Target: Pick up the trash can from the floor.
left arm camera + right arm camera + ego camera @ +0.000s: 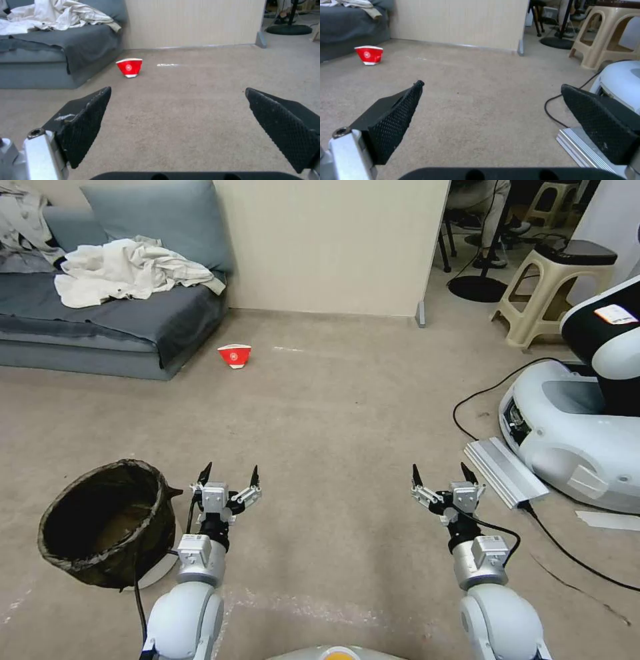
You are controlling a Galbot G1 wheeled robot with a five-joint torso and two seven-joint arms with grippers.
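Trash can (103, 530) on floor (333, 413) beside left gripper (230, 473); right gripper (440, 473) likewise spread, empty.

We could not see the white wall of the trash can (107, 527) except for a sliver at its base, the dark bag covering the rest. The sofa (100, 323) ran off the head view's left edge, and the crumpled cloth (127, 270) hid part of its seat. The second robot's base (573, 440) was cut off at the right edge. The print on the red bowl (235, 355) was too small to read.
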